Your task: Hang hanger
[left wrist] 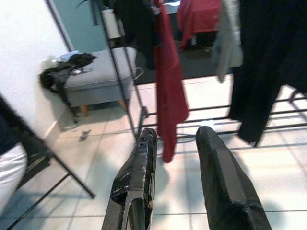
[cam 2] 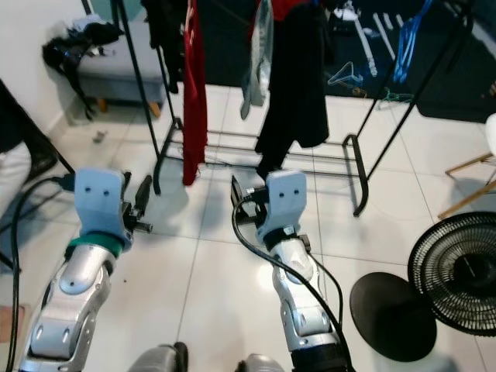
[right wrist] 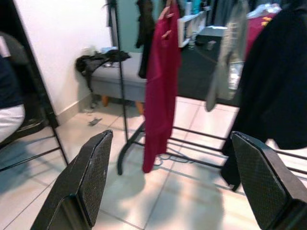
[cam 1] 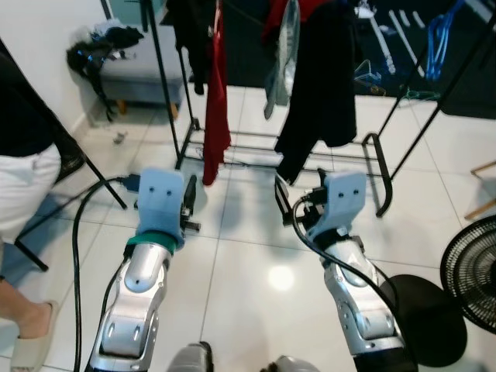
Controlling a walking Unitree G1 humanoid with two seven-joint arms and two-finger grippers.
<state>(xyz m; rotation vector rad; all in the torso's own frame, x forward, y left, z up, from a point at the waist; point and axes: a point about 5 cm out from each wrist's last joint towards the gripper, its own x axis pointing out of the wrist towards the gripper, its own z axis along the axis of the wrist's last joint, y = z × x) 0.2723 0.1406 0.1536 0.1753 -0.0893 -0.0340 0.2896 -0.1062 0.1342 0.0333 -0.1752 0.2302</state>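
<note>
A black metal clothes rack [cam 1: 167, 85] stands on the white tiles ahead. On it hang a red garment [cam 1: 217, 101], a grey one [cam 1: 283, 54] and a black one [cam 1: 322, 85]. Blue hangers [cam 1: 438, 35] and white hangers [cam 1: 380, 31] lie on the dark surface behind the rack. My left gripper [left wrist: 176, 132] is raised short of the rack, open, with nothing between its fingers; the red garment hangs straight beyond it. My right gripper [right wrist: 172, 139] is held up beside it, open wide and empty, short of the black garment.
A person [cam 1: 23, 155] in a black top and white shorts sits at the left. A black cable [cam 1: 77, 232] trails by my left arm. A floor fan [cam 1: 473, 271] with a round black base [cam 1: 422, 314] stands at the right. A grey ottoman [cam 1: 143, 66] with a black bag [cam 1: 93, 50] sits far left.
</note>
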